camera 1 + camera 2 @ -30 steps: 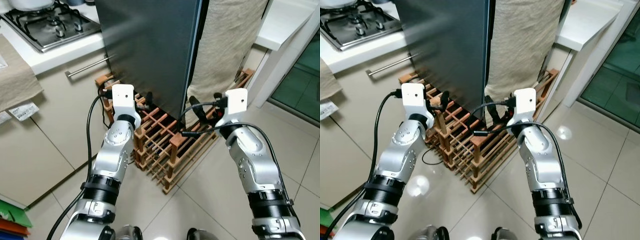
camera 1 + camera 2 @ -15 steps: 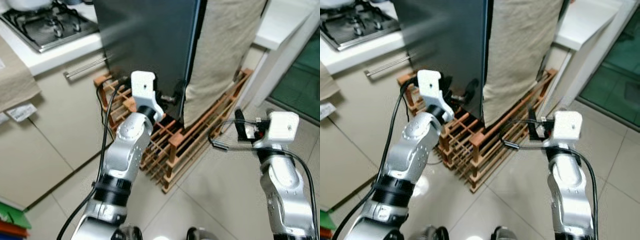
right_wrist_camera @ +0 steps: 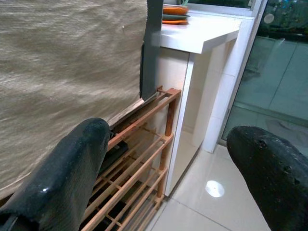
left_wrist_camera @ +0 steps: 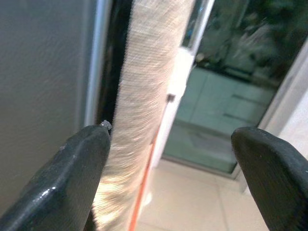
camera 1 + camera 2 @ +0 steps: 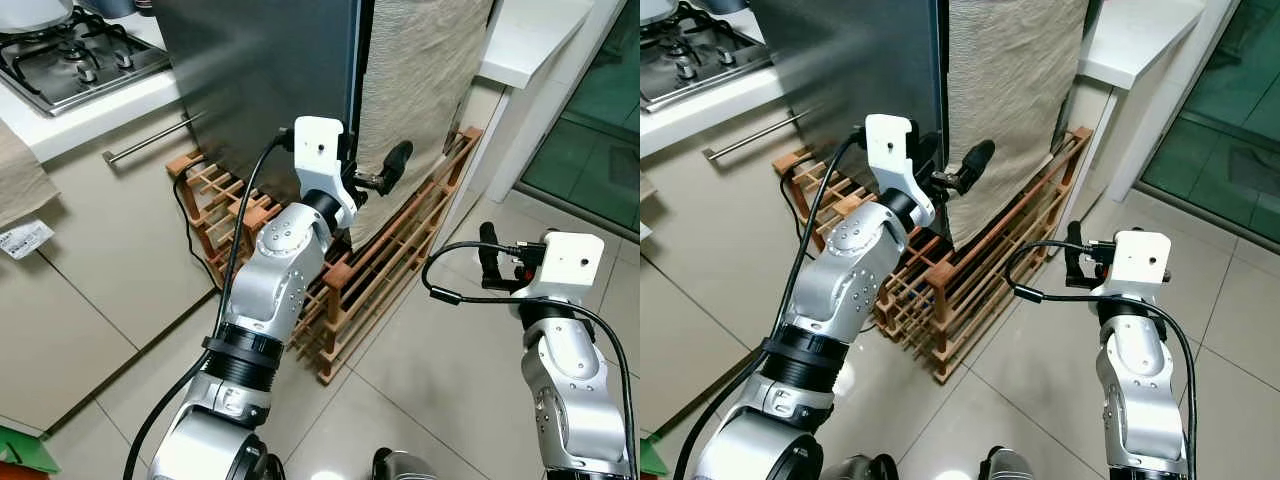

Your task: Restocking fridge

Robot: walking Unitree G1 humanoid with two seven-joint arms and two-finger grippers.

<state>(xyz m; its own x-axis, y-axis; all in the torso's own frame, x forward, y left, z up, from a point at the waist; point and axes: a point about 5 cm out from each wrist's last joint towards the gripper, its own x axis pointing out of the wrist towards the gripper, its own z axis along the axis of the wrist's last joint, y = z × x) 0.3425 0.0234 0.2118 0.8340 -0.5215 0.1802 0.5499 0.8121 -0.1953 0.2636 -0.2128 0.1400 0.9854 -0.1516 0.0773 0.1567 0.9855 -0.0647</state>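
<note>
left gripper (image 5: 370,175): raised at the fridge's edge; fingers spread wide, nothing between them but cloth and air
fridge (image 5: 270,80): dark, tall, door shut; long axis vertical; door edge just beside one left fingertip (image 4: 82,178), the other finger well off to the far side
cloth (image 5: 420,90): beige, hanging down the fridge side; lying right against the near finger in the left wrist view, but on the far side of the bare door seam
right gripper (image 5: 487,262): held low and out over the floor tiles, fingers apart, empty; well away from the fridge
nearer arm: left, by a lot
next move, probably: hooking a finger behind the door edge and pulling; looks like the cloth gets caught too
wooden rack (image 5: 370,275): slatted, on the floor below the left gripper, running along the fridge base; likely in the door's swing path
other stuff: stove (image 5: 70,60) on the counter off to the left; white counter (image 3: 202,36) beyond the right fingers; glass door (image 5: 590,130) further out
stock to put in: nothing held yet
</note>
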